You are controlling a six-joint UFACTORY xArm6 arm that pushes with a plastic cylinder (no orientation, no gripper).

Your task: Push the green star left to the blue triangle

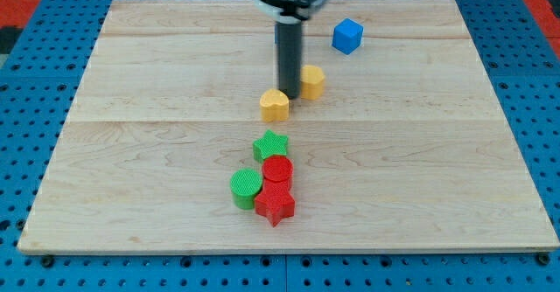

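star point(270, 144) green | cylinder point(246, 188) green | 2 red blocks point(276, 187) | cube point(347, 36) blue | board point(131, 152) pale wood

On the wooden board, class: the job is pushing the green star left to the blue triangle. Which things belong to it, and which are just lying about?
Belongs to the job:
green star block
my tip
blue triangle (mostly hidden behind my arm)

Just lying about:
blue cube
yellow heart block
second yellow block
red cylinder
red star block
green cylinder

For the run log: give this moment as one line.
my tip between yellow blocks | green star untouched, touching red cylinder | blue triangle mostly hidden behind my arm
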